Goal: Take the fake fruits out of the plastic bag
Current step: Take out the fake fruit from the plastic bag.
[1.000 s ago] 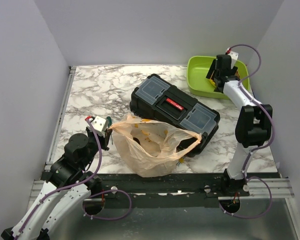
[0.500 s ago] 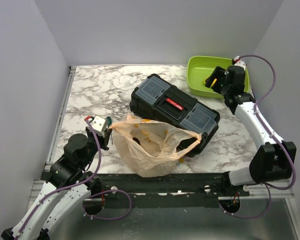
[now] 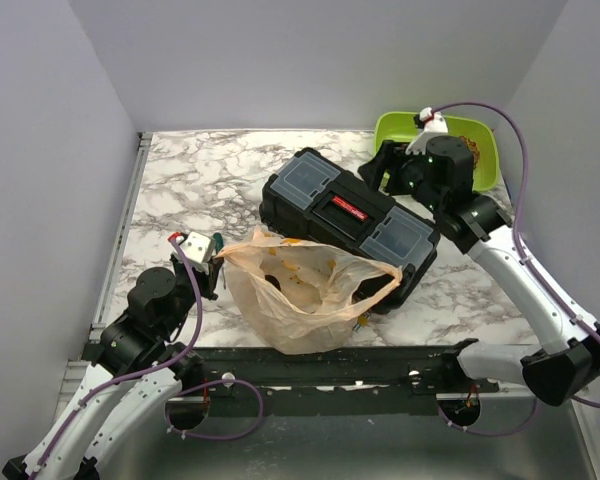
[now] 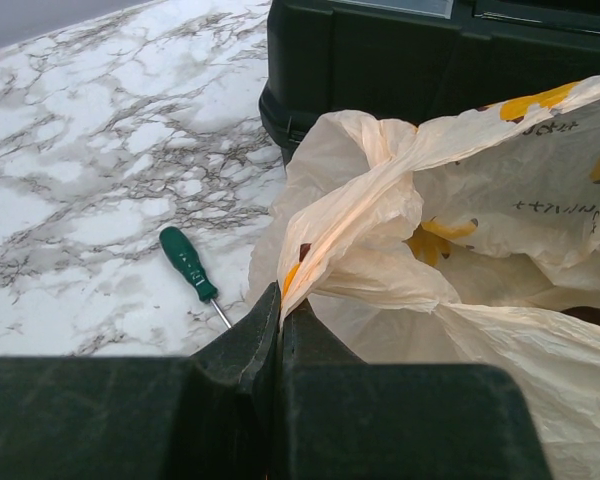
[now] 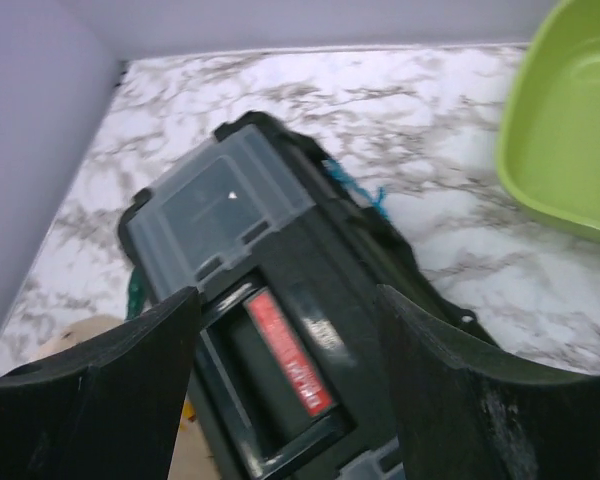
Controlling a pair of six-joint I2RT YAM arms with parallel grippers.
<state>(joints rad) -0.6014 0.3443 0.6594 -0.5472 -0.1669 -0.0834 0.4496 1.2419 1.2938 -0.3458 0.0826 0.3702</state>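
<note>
The plastic bag (image 3: 302, 290), tan with yellow prints, lies open-mouthed against the front of a black toolbox (image 3: 345, 210). My left gripper (image 3: 218, 262) is shut on the bag's left rim, and the left wrist view shows the film (image 4: 380, 230) pinched between the jaws of that gripper (image 4: 280, 300). A dark shape (image 3: 273, 279) lies inside the bag's mouth; whether it is one of the fake fruits I cannot tell. My right gripper (image 3: 380, 175) hovers open and empty over the far end of the toolbox (image 5: 230, 200). No fruit shows in that gripper (image 5: 288, 300).
A lime-green bin (image 3: 390, 125) stands at the back right, with something reddish-brown (image 3: 472, 150) in it; its rim (image 5: 570, 130) shows in the right wrist view. A green-handled screwdriver (image 4: 187, 263) lies on the marble left of the bag. Grey walls close in the table.
The right arm swung from over the green bin leftward to above the toolbox. The yellow piece seen at its jaws earlier is no longer there. Left arm and bag have not moved.
</note>
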